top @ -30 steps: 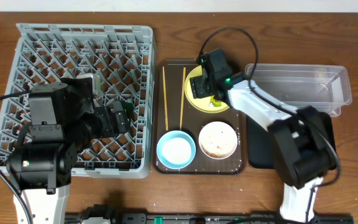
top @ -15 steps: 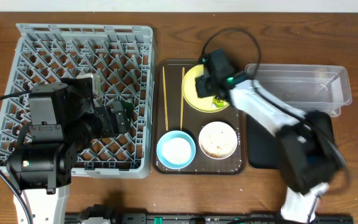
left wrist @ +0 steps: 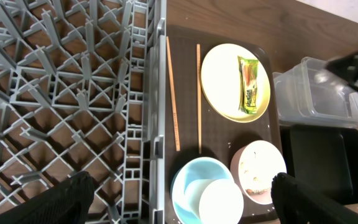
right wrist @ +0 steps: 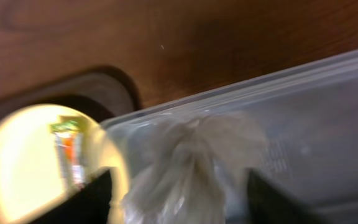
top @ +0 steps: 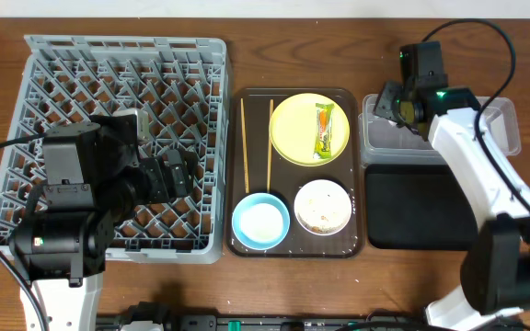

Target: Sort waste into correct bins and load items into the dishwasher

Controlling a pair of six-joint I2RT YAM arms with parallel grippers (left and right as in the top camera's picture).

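Nearest, one blue bowl (left wrist: 188,177) with one white cup (left wrist: 220,202) inside it is seen on the brown tray (top: 257,138). One white bowl (top: 300,207) of food scraps (top: 323,211) is set just beside it. One black tray (top: 412,207) is laid to their right. The left gripper (top: 180,175) is held over the one grey rack (top: 127,64); its fingers are spread wide and nothing is held. Further back, two chopsticks (top: 244,147) are laid side by side next to one yellow plate (top: 297,129). One wrapper (top: 324,129) is seen on that plate. Furthest, one tissue (right wrist: 191,162) is let go from the opening right gripper (top: 389,103), over the one clear tub (top: 486,129).
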